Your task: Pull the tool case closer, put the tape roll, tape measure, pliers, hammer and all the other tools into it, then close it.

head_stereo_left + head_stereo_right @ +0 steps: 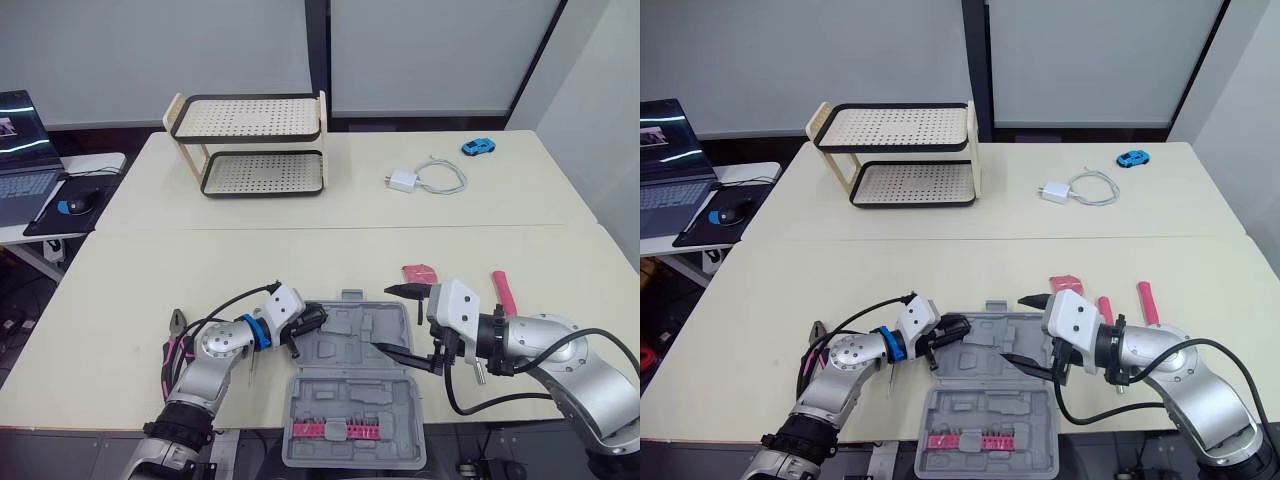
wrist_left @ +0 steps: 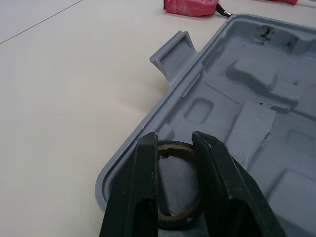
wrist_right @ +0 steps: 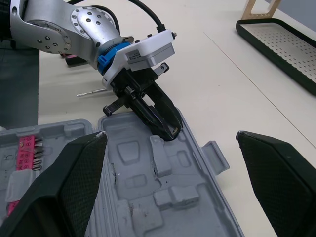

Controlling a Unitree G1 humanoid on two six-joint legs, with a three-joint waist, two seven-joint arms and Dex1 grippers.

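We see the left gripper (image 2: pixel 173 141) clamping a black tape roll (image 2: pixel 174 218) inside the open grey plastic tool case (image 1: pixel 345 347); right gripper (image 1: pixel 403 322) gapes wide

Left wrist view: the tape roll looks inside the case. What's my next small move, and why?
Probably open the left end effector: the black tape roll gripped between its fingers sits low in the corner of the open grey plastic tool case, so releasing should leave it inside.

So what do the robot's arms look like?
The left arm and right arm are shiny silver with round joints and black cables. The left end effector and right end effector are white boxes with two black fingers. A blue ring circles the left wrist.
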